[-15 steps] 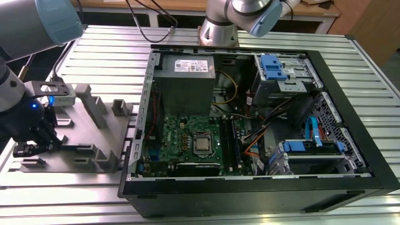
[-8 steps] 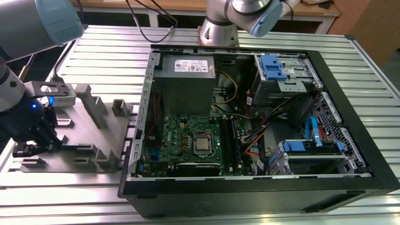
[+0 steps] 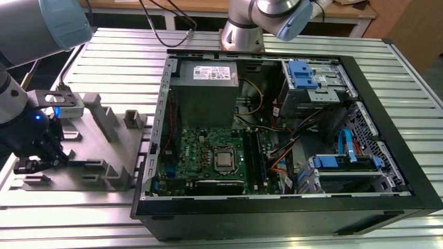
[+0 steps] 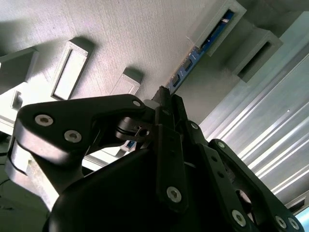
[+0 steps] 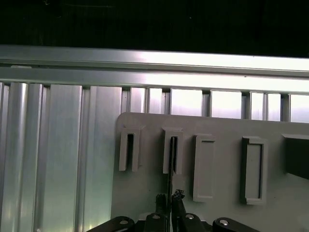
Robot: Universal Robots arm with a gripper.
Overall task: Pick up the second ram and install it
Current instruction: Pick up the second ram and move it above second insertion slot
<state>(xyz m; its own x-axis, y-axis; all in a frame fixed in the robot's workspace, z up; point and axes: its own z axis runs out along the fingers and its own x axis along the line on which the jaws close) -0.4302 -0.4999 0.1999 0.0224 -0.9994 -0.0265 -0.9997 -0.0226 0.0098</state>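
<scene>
Gripper (image 3: pixel 29 165) (image 5: pixel 170 199) pinched shut on the second ram (image 5: pixel 170 174), one finger against each flat side of the thin dark board. Ahead of the fingertips, far end of the board seated in a slotted post (image 5: pixel 179 154) of the grey fixture block (image 3: pixel 97 150). Blue and dark along its face in the second wrist view. More upright posts to either side of the gripper, none touching it. Under block and gripper, a ribbed aluminium surface (image 3: pixel 118 46) of long bright slats, glaring under the light. Well apart from the gripper, past the block, an open black computer case (image 3: pixel 291 218) lying flat on the same surface, with grey power supply (image 3: pixel 207 96) and green motherboard (image 3: pixel 201 150) exposed. Farther off again, base of another arm (image 3: pixel 242 33), loose black cables (image 3: pixel 163 31), and a wooden bench (image 3: pixel 173 4) at the back of the room. Beyond the surface's rim in the first wrist view, darkness.
</scene>
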